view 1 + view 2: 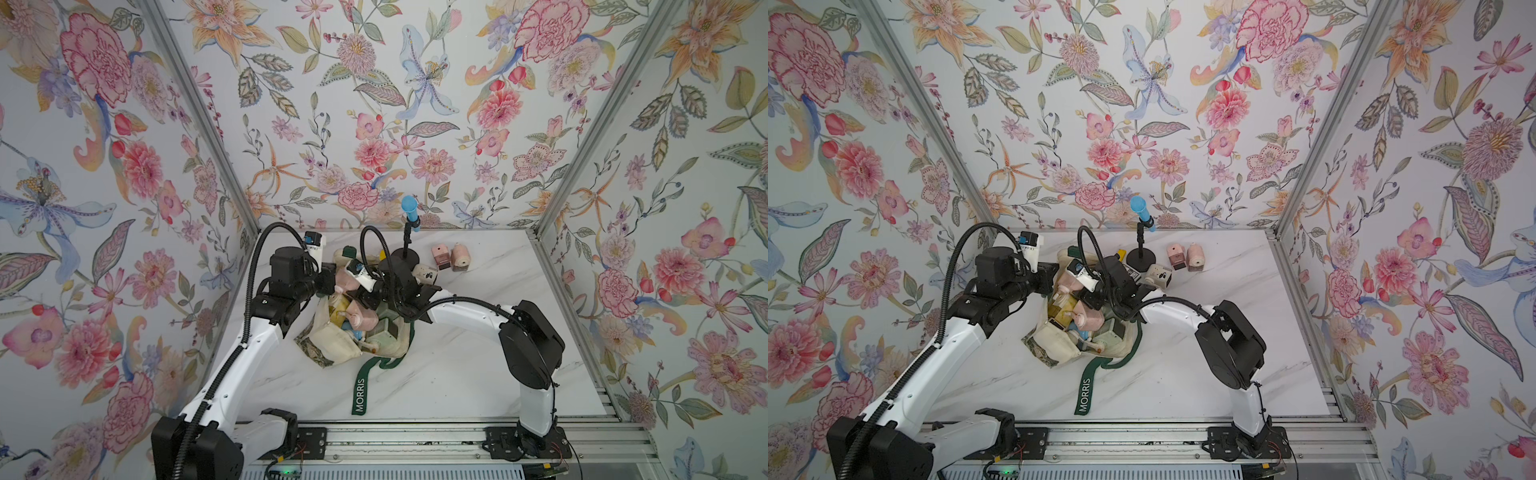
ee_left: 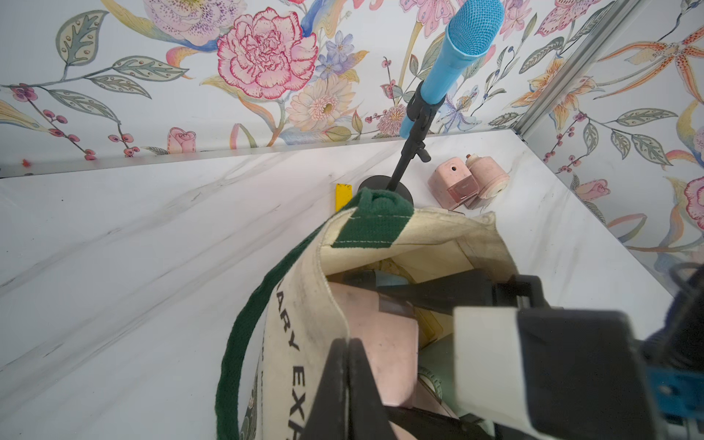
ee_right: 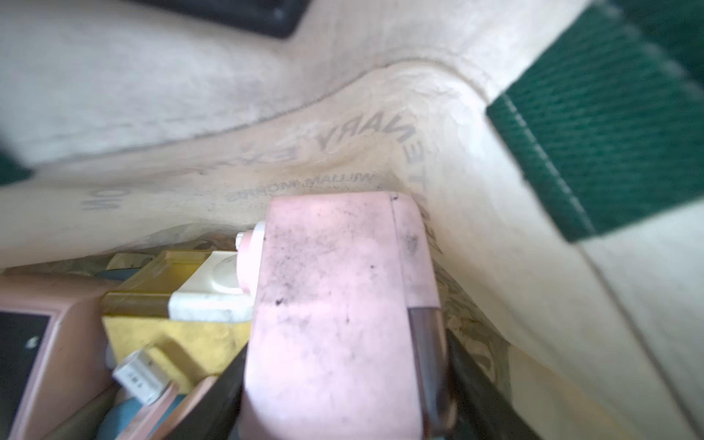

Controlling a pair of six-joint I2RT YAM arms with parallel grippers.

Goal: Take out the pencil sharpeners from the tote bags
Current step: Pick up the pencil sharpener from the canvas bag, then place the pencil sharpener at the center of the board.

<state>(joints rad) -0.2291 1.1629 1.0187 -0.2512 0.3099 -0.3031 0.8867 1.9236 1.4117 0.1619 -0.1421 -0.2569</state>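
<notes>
Pink sharpener [image 3: 335, 304] sits clamped in my right gripper [image 3: 348, 377] inside the tote bag [image 3: 343, 152], a grip both top views partly show; my left gripper [image 2: 348, 365] pinches the bag's rim.

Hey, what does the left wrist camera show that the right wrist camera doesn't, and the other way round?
Only the left wrist: the table, the mic on its stand, a yellow bar, a boxy sharpener beside a round sharpener, both out of the bag, and the left pincer shut on the tote rim. Only the right wrist: the tote's lettering seen backwards from inside. Both: the right pincer closed on both sides of a pink sharpener inside the bag, the tote's cream canvas and green handle.
</notes>
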